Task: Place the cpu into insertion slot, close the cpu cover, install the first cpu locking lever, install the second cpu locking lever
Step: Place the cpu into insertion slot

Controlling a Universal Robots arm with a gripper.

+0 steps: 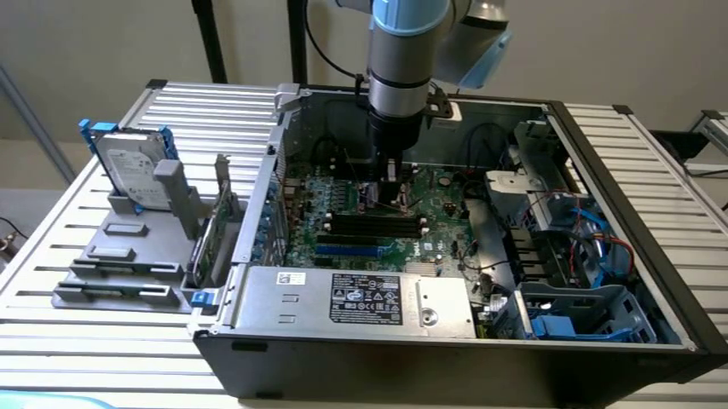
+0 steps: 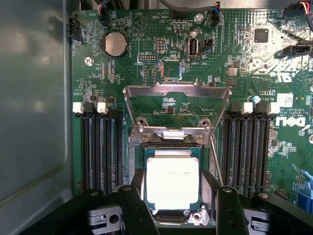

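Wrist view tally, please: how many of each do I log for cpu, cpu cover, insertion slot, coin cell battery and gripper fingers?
cpu: 1
cpu cover: 1
insertion slot: 1
coin cell battery: 1
gripper fingers: 2
Total: 6

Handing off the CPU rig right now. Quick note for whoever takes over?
Gripper: open, fingers flanking the cpu; can't tell if they touch it.
Cpu: lying flat in the insertion slot on the green board.
Cpu cover: flipped up, open.
Locking lever: one thin wire lever beside the slot, apparently unlatched.
Done: cpu seated.
Left: close cover, install both levers.
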